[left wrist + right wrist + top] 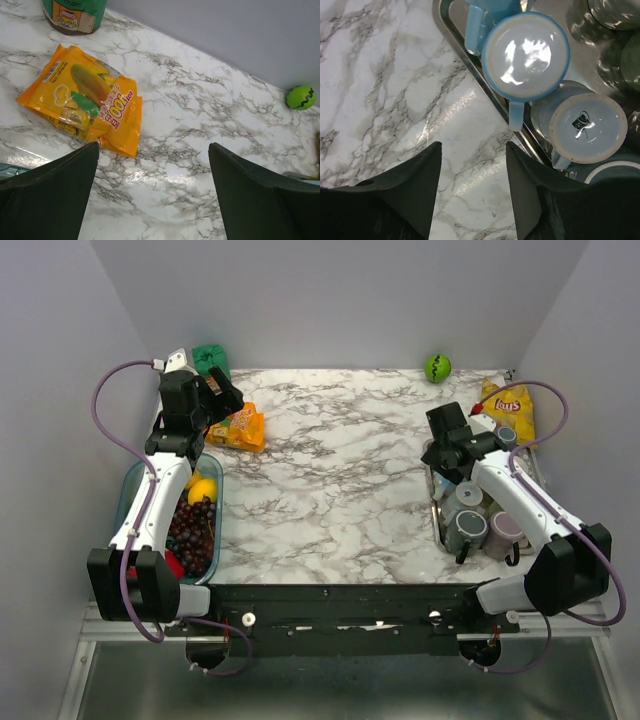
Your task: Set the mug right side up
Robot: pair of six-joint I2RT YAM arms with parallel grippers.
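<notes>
Bright, even light comes down from overhead onto the marble table (340,460), and the shadows beneath the arms are soft and short. On the right wrist view, hard white glare sits on the upturned base of the blue mug (526,54), with a shiny streak on the marble at its eight o'clock. Left wrist view is crisp on the orange snack bag (85,100); the dark fingers (45,200) at six o'clock go soft, almost featureless.

We see a glossy blue ceramic mug (526,54) standing upside down, its flat pale base facing up and its handle pointing toward the bottom of the right wrist view. It sits just inside the rim of a metal tray (462,52), close beside a paler blue-grey overturned mug (587,127)
</notes>
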